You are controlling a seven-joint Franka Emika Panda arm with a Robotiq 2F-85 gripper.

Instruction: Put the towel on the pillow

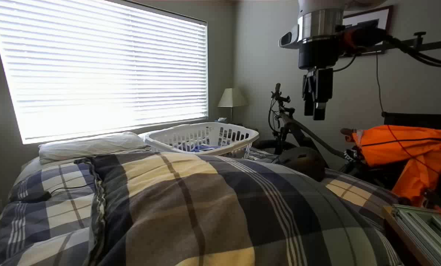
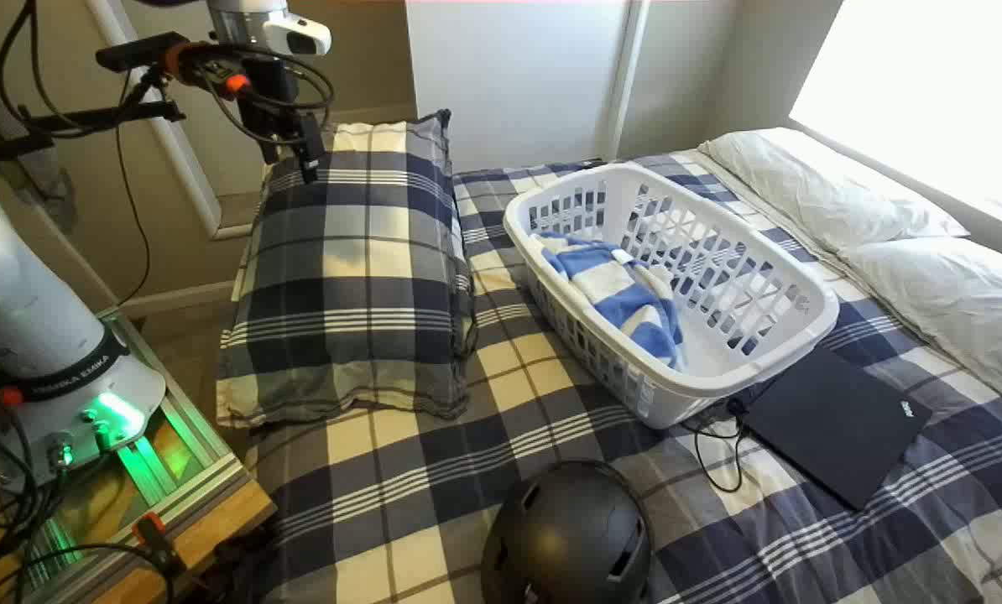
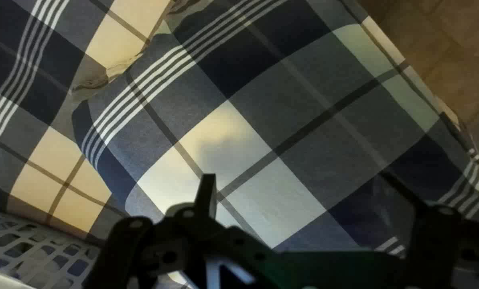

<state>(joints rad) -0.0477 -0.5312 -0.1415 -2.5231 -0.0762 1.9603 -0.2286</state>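
I see the towel [image 2: 623,294] lying rumpled inside the white basket [image 2: 719,386] on the bed [image 2: 514,382], its fluffy pile in broad blue and cream stripes, folds slumped over themselves. My pincer [image 3: 297,176] hangs spread wide above the plaid pillow [image 2: 354,273].

On the bed [image 2: 383,482] we see a plaid pillow [image 2: 350,277] at one edge, white pillows [image 2: 828,189] opposite, basket [image 2: 669,403], laptop [image 2: 837,428] and helmet [image 2: 568,537] between
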